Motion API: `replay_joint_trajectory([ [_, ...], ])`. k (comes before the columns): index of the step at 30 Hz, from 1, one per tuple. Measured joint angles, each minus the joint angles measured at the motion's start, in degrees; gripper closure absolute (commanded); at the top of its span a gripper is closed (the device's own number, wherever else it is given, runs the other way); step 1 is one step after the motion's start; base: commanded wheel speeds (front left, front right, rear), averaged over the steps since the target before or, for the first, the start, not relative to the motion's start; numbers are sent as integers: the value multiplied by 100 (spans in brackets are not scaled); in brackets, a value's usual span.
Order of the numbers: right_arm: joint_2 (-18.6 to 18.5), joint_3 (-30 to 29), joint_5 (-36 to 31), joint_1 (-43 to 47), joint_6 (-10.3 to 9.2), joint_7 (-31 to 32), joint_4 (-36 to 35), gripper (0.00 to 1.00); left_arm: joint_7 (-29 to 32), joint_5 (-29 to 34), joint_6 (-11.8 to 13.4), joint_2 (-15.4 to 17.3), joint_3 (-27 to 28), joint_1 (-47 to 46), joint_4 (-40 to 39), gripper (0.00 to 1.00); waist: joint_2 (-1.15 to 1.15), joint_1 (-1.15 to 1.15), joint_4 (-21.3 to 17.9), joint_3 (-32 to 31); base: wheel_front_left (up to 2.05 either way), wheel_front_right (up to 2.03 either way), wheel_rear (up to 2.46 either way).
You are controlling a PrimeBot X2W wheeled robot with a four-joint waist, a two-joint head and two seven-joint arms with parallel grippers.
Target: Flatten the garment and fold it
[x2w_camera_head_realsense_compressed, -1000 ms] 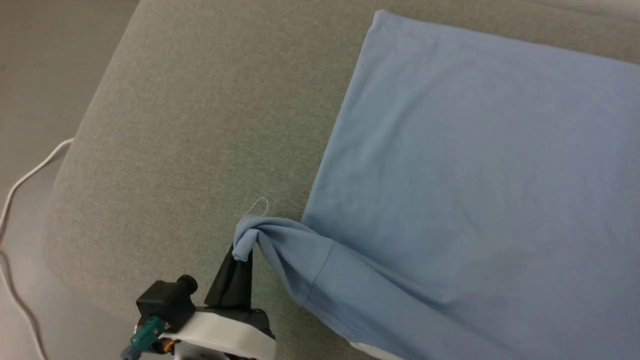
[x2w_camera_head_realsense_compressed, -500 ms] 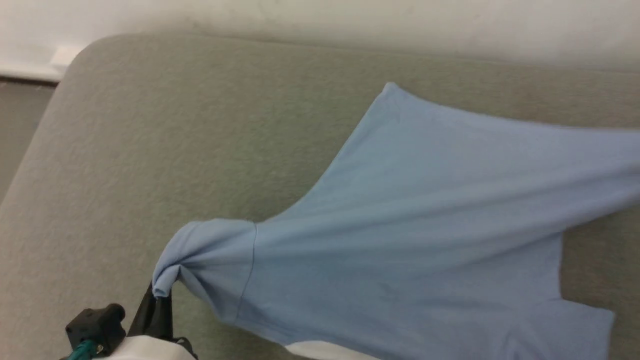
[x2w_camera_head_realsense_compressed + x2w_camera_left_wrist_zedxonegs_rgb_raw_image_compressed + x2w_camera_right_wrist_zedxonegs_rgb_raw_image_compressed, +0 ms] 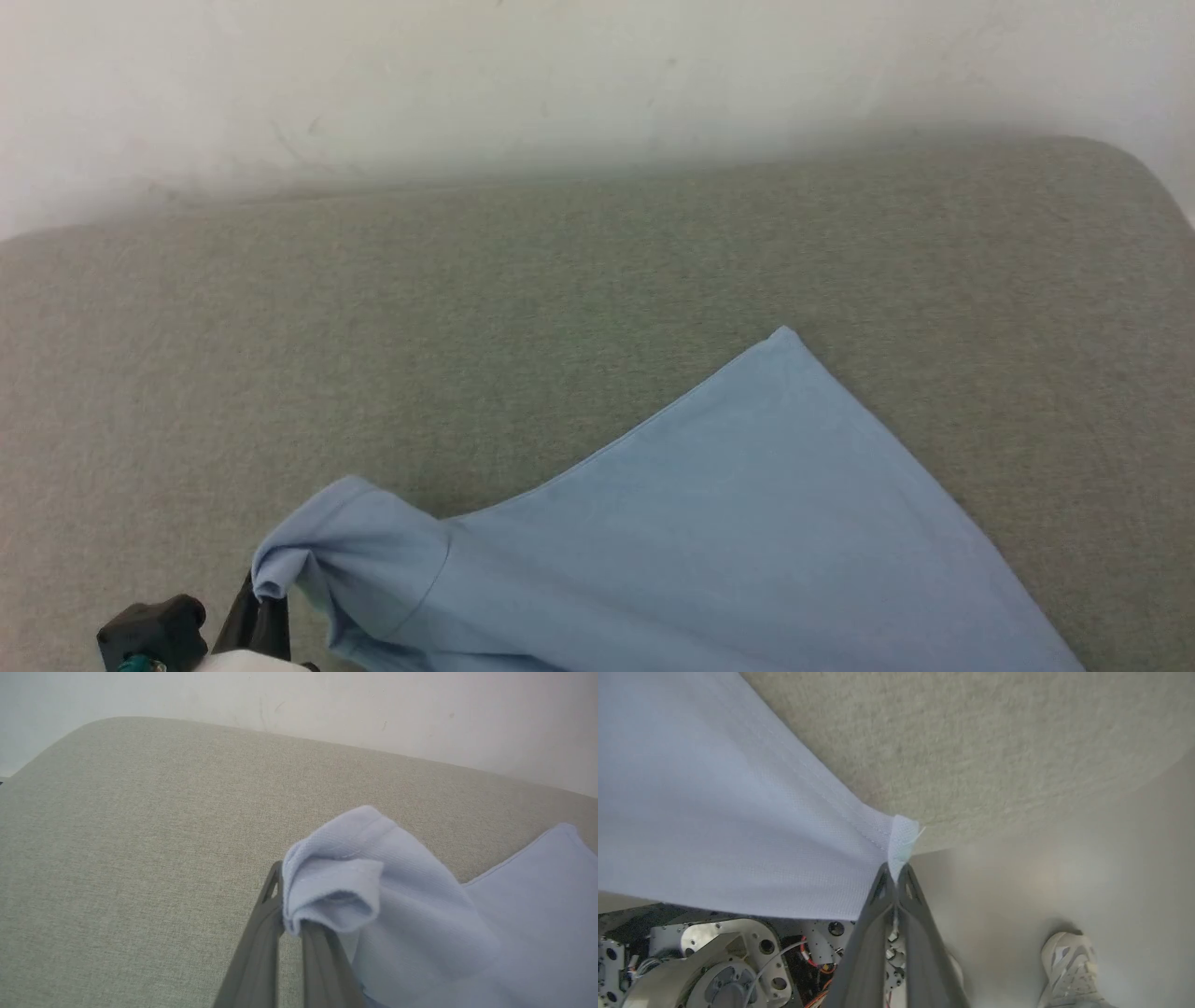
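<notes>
Garment in hand: a light blue soft knit shirt [image 3: 728, 551], hung taut between both arms and draped low over the grey fabric-covered tabletop [image 3: 467, 327]. Fills the lower right of the head view, with one hem corner pointing up toward the white wall [image 3: 560, 84]. Held at the lower left of that frame by the left fingers [image 3: 269, 623], clamped shut on the bunched sleeve cuff. Seen from the left wrist as a rolled lip of cuff [image 3: 336, 891] folded over the closed left fingers [image 3: 273, 914] at mid-frame, with cloth running off to the lower right. Held at the other end by the right fingers [image 3: 885, 891], pressed together on a small hem corner at the centre of the right wrist view. From there the cloth [image 3: 714, 812] fans to the upper left, above the robot's metal base [image 3: 714, 961] and past the tabletop edge. Also a person's pale shoe [image 3: 1069, 961] on the floor at lower right. Gripped at two far ends probably to draw out wrinkles before laying flat, so judged mid-flattening, no fold begun. Thin bite on the hem corner: likely to slip under a harder pull.
</notes>
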Motion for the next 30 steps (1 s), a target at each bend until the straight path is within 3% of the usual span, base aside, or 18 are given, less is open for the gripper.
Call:
replay_joint_trajectory([
  [1, 189, -69, 54, 101, 0, -18, -74, 60, 1, -7, 5, 5, 1, 1, 14, 100, 0, 0, -50, -33, 0, 0, 0],
  [2, 326, -123, 63, 154, 0, -69, -155, 0, 0, -23, 7, 4, 7, 1, 18, 100, 0, 0, -95, -64, 0, 0, 0],
  [6, 515, -299, 88, 53, -4, -777, -420, 0, 0, -88, -3, -10, -25, 1, 26, 100, 0, 0, -190, -140, 0, 0, 0],
  [10, 667, -517, -69, -728, -8, -2171, -388, 0, 0, -86, -20, -9, -68, -6, 7, 100, 0, 2, -162, -81, 0, 0, 0],
  [13, 724, -226, -127, -1581, -7, -2966, -100, 0, -10, -81, -20, -34, -100, -27, -49, 100, 0, 2, -121, 9, 0, 0, 0],
  [16, 715, 327, -223, -2318, -7, -3340, 453, 0, -53, -77, -20, -85, -176, -152, -94, 100, 0, 2, -68, 129, 0, 0, 0],
  [21, 626, 1394, -221, -3692, -7, -3138, 1464, 0, -113, -13, -37, -166, -342, -440, -121, 100, 0, 3, 83, 393, 0, 0, 0],
  [30, 446, 2798, 4, -5400, -7, -1343, 2669, 0, -327, 18, -278, -424, -669, -1074, 145, 100, 0, 3, 625, 808, 0, 0, 0],
])
